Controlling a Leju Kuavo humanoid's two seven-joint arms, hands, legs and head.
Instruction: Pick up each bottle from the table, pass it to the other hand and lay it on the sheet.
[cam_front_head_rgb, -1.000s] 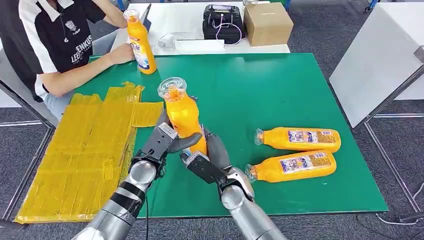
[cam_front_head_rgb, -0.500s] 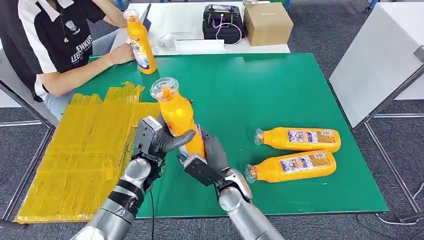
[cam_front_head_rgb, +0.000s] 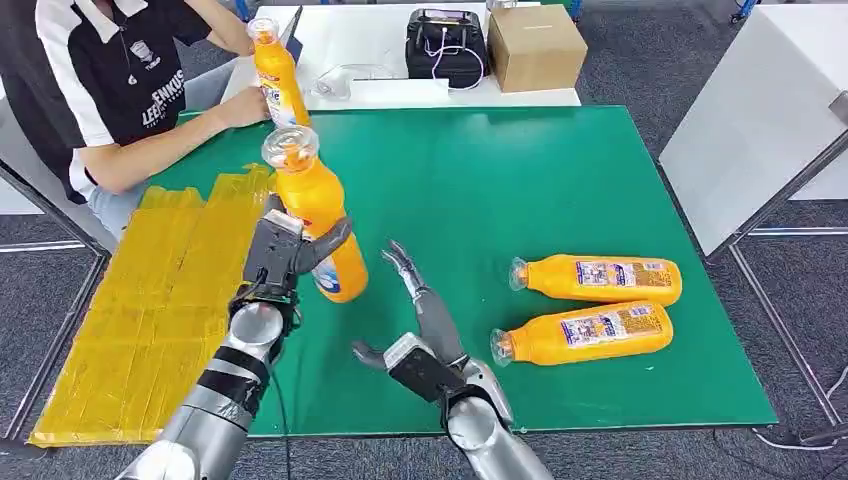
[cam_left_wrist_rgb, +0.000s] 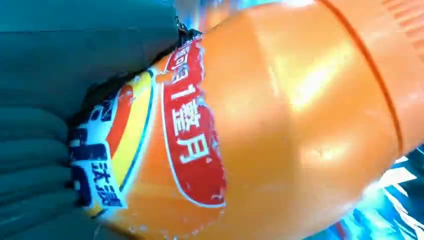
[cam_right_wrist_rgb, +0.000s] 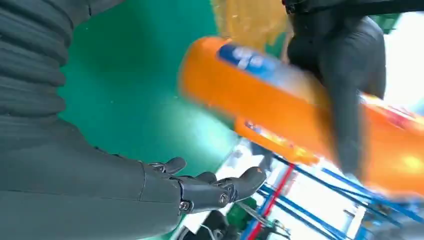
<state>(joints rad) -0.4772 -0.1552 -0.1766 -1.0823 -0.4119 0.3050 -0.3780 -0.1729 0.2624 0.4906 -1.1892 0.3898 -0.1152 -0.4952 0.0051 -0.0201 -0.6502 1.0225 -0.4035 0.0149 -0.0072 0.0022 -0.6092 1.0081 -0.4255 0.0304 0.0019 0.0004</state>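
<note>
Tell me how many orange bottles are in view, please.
4: one bottle held by the left hand, one upright bottle beside the person, two lying bottles on the table's right side.

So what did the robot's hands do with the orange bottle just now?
The right hand let go of the orange plastic bottle and now lies open. The left hand alone carries it toward the yellow sheet. The two lying bottles and the person's upright bottle stayed put.

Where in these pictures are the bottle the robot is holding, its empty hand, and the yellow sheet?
held bottle (cam_front_head_rgb: 318, 215), head view, orange body
right hand (cam_front_head_rgb: 418, 315), head view, palm
yellow sheet (cam_front_head_rgb: 150, 300), head view, bare middle
</note>
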